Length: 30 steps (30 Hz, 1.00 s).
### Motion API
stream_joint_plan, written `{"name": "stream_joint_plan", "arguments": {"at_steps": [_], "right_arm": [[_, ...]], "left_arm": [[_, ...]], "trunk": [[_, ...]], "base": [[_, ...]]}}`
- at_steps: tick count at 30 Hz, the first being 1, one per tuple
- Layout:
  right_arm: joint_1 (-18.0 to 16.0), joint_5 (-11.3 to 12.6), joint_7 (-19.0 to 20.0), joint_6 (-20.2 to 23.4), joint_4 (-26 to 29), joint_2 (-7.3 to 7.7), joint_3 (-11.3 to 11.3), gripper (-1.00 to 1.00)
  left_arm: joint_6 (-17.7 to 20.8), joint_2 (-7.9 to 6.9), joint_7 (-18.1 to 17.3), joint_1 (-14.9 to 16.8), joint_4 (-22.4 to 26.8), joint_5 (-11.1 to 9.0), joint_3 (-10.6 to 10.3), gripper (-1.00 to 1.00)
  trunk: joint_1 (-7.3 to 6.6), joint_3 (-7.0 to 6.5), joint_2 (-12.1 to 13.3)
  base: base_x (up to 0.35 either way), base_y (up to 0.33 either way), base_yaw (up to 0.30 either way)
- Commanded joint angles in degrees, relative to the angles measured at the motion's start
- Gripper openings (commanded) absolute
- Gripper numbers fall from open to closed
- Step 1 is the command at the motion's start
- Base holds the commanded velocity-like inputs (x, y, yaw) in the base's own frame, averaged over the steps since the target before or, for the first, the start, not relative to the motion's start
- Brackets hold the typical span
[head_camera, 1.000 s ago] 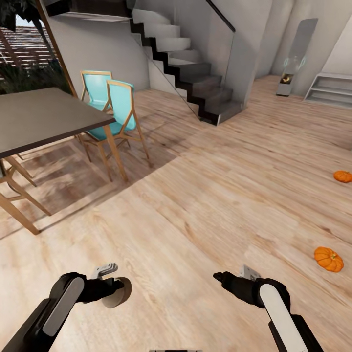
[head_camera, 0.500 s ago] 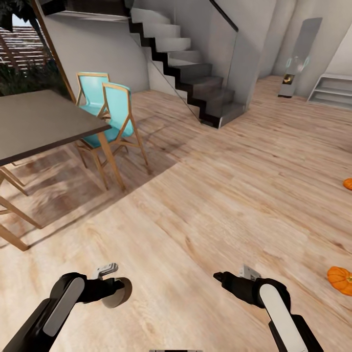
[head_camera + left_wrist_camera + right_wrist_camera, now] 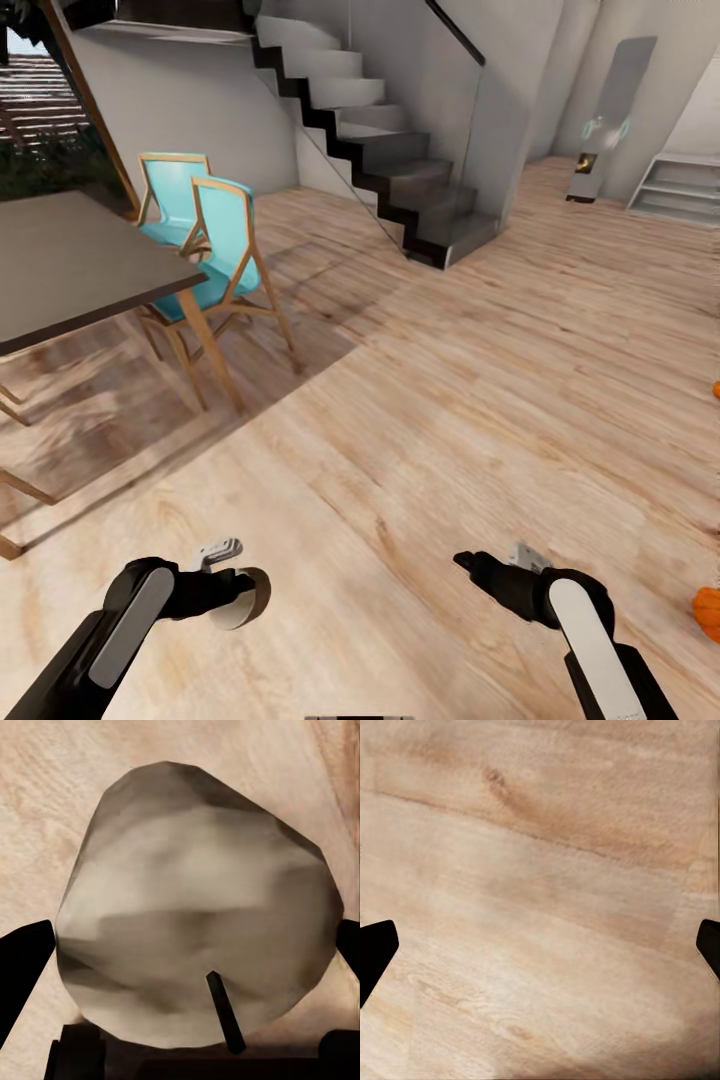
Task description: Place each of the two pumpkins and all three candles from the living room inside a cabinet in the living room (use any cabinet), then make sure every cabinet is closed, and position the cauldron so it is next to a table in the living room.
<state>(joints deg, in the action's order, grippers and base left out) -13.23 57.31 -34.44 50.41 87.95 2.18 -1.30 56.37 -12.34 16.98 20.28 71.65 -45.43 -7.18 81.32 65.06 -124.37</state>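
Observation:
My left gripper [image 3: 236, 592] is shut on a pale beige-grey candle [image 3: 246, 600], held low over the wooden floor. In the left wrist view the candle [image 3: 195, 900] spans the gap between the two dark fingertips [image 3: 22, 967], its black wick showing. My right gripper [image 3: 466, 563] hangs open over bare floor, with nothing between its fingertips [image 3: 375, 952]. One orange pumpkin [image 3: 708, 612] lies on the floor at the right edge of the head view, cut off by the frame. A sliver of a second pumpkin [image 3: 716, 388] shows farther back. The cabinet and the cauldron are out of view.
A dark-topped table [image 3: 80, 260] with wooden legs stands at the left, with two teal chairs [image 3: 215, 240] beside it. A dark staircase [image 3: 400, 150] with a glass rail rises at the back. Low grey shelves [image 3: 680, 185] stand far right. Wooden floor [image 3: 450, 400] stretches ahead.
The whole picture has shifted with the camera: the table slid left, the pumpkins slid right and down toward the frame edge. The right gripper sits slightly farther right. The candle stays held.

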Motion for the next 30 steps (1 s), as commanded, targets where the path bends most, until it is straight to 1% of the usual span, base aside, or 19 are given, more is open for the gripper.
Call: {"name": "stream_joint_plan", "arguments": {"at_steps": [1, 2, 4, 5, 7, 8, 9, 16, 22, 30], "right_arm": [[-0.04, 0.64, -0.54, 0.08, 0.04, -0.01, -0.10, 1.00], [-0.04, 0.76, -0.33, 0.06, 0.04, 0.00, -0.14, 1.00], [-0.04, 2.86, 1.09, 0.01, 0.03, 0.13, -0.20, 1.00], [-0.04, 3.53, 1.38, 0.00, 0.03, 0.18, -0.21, 1.00], [-0.04, 6.55, 2.20, -0.03, 0.03, 0.27, -0.26, 1.00], [-0.04, 7.38, 2.40, -0.04, 0.03, 0.26, -0.27, 1.00], [-0.04, 7.69, 2.48, -0.05, 0.03, 0.24, -0.28, 1.00], [-0.04, 8.44, 2.54, -0.05, -0.05, 0.14, -0.36, 1.00], [-0.04, 8.43, 2.53, -0.05, -0.06, 0.19, -0.37, 1.00], [-0.04, 8.43, 2.53, -0.05, -0.11, 0.20, -0.37, 1.00]], "left_arm": [[0.06, -0.06, 0.60, 0.02, 0.07, -0.73, -0.11, -1.00], [0.06, -0.07, 0.60, 0.02, 0.07, -0.74, -0.11, -1.00], [0.06, -0.07, 0.60, 0.02, 0.07, -0.72, -0.11, -1.00], [0.06, -0.07, 0.60, 0.02, 0.07, -0.72, -0.11, -1.00], [0.06, -0.06, 0.60, 0.02, 0.07, -0.71, -0.11, -1.00], [0.06, -0.06, 0.60, 0.02, 0.07, -0.71, -0.11, -1.00], [0.06, -0.06, 0.60, 0.02, 0.07, -0.71, -0.11, -1.00], [0.06, -0.06, 0.62, 0.02, 0.07, -0.71, -0.11, -1.00], [0.06, 0.00, 0.62, 0.02, 0.07, -0.71, -0.12, -1.00], [0.06, 0.03, 0.63, 0.02, 0.07, -0.71, -0.18, -1.00]], "trunk": [[0.03, -0.02, -0.02], [0.03, -0.10, -0.02], [0.03, -0.26, -0.02], [0.03, -0.34, -0.02], [0.03, -0.52, -0.02], [0.03, -0.61, -0.02], [0.03, -0.71, -0.02], [0.03, -1.37, -0.02], [0.03, -1.94, -0.02], [0.03, -2.71, -0.02]], "base": [[0.333, -0.071, -0.161], [0.333, -0.073, -0.150], [0.333, -0.076, -0.119], [0.333, -0.078, -0.103], [0.328, -0.093, -0.053], [0.322, -0.112, -0.019], [0.321, -0.118, -0.012], [0.319, -0.063, -0.003], [0.318, -0.011, -0.005], [0.318, -0.078, -0.005]]}}
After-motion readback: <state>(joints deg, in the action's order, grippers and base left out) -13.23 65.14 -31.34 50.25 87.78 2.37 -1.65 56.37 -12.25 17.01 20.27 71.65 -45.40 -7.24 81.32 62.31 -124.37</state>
